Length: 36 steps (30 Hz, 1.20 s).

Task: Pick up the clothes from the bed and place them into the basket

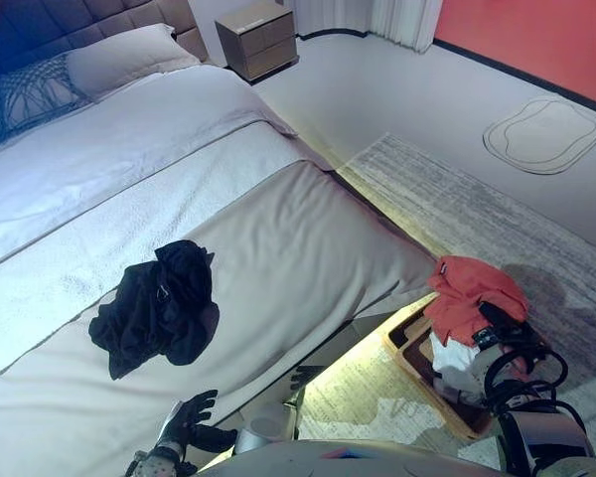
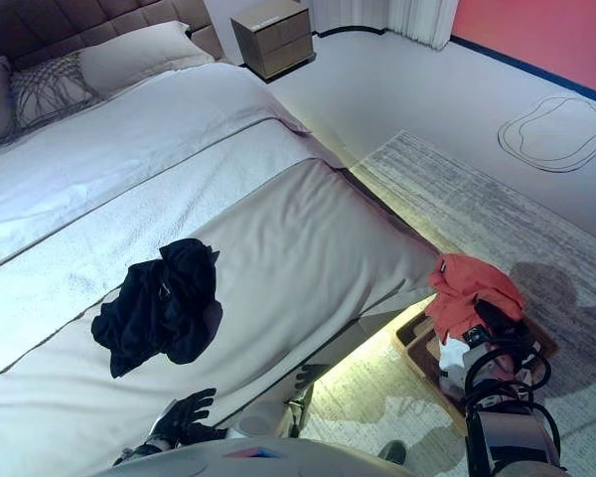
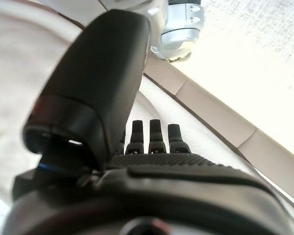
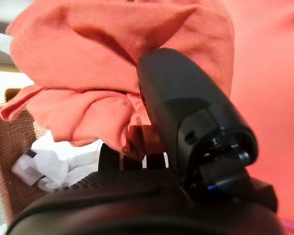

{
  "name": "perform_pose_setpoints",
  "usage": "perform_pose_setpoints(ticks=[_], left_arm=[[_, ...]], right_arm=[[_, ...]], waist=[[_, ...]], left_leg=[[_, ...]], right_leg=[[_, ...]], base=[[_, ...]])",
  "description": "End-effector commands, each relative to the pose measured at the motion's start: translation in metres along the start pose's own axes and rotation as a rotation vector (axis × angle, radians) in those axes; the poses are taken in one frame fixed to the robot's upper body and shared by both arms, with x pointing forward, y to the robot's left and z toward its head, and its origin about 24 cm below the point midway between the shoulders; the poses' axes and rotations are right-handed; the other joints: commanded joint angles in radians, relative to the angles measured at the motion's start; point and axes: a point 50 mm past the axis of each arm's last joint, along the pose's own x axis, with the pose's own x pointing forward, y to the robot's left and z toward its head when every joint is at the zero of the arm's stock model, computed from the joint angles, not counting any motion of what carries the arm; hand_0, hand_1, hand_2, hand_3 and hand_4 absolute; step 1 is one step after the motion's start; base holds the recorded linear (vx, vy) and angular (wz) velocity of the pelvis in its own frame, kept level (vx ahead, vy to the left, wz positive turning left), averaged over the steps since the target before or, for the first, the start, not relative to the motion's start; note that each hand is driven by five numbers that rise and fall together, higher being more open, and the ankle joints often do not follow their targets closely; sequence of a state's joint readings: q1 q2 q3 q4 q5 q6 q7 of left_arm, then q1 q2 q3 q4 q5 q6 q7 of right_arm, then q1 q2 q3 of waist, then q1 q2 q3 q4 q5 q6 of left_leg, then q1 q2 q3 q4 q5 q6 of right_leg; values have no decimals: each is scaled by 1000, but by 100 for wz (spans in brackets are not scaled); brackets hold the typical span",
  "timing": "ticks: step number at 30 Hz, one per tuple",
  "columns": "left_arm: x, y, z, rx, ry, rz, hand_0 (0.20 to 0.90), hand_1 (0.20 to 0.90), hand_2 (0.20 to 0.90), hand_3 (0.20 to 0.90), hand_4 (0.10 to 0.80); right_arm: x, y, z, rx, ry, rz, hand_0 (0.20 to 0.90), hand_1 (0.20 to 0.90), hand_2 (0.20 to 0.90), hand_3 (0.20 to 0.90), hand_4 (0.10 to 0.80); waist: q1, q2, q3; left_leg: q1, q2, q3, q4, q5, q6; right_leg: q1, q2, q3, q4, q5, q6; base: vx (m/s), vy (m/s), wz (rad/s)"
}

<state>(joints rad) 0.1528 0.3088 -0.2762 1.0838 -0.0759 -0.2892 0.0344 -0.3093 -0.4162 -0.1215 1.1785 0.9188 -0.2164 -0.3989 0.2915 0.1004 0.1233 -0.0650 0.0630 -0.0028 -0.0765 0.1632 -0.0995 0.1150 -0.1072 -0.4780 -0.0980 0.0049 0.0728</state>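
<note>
Beige and white bedding covers the wide bed (image 1: 278,238), where we see a crumpled black garment (image 1: 161,306) lying near the foot. Beside the bed, our brown woven basket (image 1: 414,360) holds white cloth (image 4: 54,164). Our right hand (image 4: 186,127) pinches a coral-orange shirt (image 1: 472,296) above it. Our left hand (image 1: 186,422) hovers, fingers spread, above the bed edge.

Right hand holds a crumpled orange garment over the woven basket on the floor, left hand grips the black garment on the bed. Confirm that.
Wrong on the left hand: per the left eye view it hovers open above the bed, apart from the black garment. The right hand does hold the orange garment over the basket.
</note>
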Motion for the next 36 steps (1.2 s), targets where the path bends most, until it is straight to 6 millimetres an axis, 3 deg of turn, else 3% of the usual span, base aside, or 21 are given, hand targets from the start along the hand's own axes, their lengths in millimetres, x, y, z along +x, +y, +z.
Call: perform_pose_setpoints(ticks=[1, 11, 18, 23, 28, 30, 31, 32, 33, 35, 36], left_arm=[[4, 11, 17, 54, -93, 16, 900, 900, 900, 900, 800], [7, 8, 22, 56, -99, 5, 900, 900, 900, 900, 800], [7, 10, 21, 45, -88, 19, 900, 900, 900, 900, 800], [7, 15, 21, 11, -81, 41, 900, 900, 900, 900, 800], [4, 21, 13, -18, -50, 67, 900, 900, 900, 900, 800], [4, 21, 11, -18, -36, 65, 900, 900, 900, 900, 800], [5, 21, 12, 11, -33, 48, 900, 900, 900, 900, 800], [6, 23, 13, 18, -27, 44, 900, 900, 900, 900, 800], [10, 24, 21, 52, -38, 26, 900, 900, 900, 900, 800], [13, 25, 27, 58, -38, 30, 900, 900, 900, 900, 800], [13, 25, 26, 33, -30, 50, 900, 900, 900, 900, 800]], right_arm=[[2, 16, 47, 31, -183, 52, 900, 900, 900, 900, 800], [3, -6, 15, -20, -104, -1, 900, 900, 900, 900, 800], [4, -15, 9, -65, -88, -2, 900, 900, 900, 900, 800], [2, -2, 9, -144, -101, 77, 900, 900, 900, 900, 800], [-5, 31, 14, -249, -124, 190, 900, 900, 900, 900, 800], [-7, 38, 14, -280, -131, 227, 900, 900, 900, 900, 800], [-7, 40, 15, -282, -138, 231, 900, 900, 900, 900, 800], [-8, 42, 15, -306, -135, 263, 900, 900, 900, 900, 800], [-6, 38, 18, -298, -136, 250, 900, 900, 900, 900, 800], [-6, 37, 21, -310, -145, 271, 900, 900, 900, 900, 800], [-7, 41, 19, -341, -141, 322, 900, 900, 900, 900, 800]], waist=[[12, -29, 1], [11, -30, -4], [13, -38, -9], [33, -45, -14], [79, -56, -14], [75, -64, -17], [62, -65, -17], [51, -68, -16], [22, -79, -12], [5, -87, -7], [-1, -95, -11]], left_leg=[[-68, -27, 22, 40, -57, -13], [-57, -24, 30, 47, -62, -14], [-46, -15, 39, 45, -60, -16], [-46, -7, 37, 49, -58, -17], [-59, 7, 30, 54, -45, -26], [-56, 24, 82, 53, -45, -41], [-58, 61, 186, 77, -30, -48], [-63, 80, 234, 98, -26, -51], [-58, 112, 353, 167, -44, -40], [-63, 122, 397, 192, -63, -29], [-45, 97, 414, 175, -103, 2]], right_leg=[[21, -8, -11, 35, -32, -1], [38, -6, -14, 36, -43, -7], [54, 4, -16, 34, -50, -13], [63, 12, -31, 56, -71, -24], [83, 27, -65, 69, -89, -37], [104, 37, -76, 61, -104, -33], [114, 36, -122, 71, -105, -33], [118, 32, -151, 81, -106, -34], [114, 10, -201, 101, -96, -35], [116, -10, -217, 127, -98, -30], [113, -34, -210, 166, -108, -16]], base=[[0, 0, 0], [0, 0, 0], [0, 0, 0], [-2, -3, 3], [9, 4, 20], [83, 12, 36], [55, 90, 70], [-81, 174, 119], [-84, 183, 150], [-26, 187, 141], [54, 229, 113]])
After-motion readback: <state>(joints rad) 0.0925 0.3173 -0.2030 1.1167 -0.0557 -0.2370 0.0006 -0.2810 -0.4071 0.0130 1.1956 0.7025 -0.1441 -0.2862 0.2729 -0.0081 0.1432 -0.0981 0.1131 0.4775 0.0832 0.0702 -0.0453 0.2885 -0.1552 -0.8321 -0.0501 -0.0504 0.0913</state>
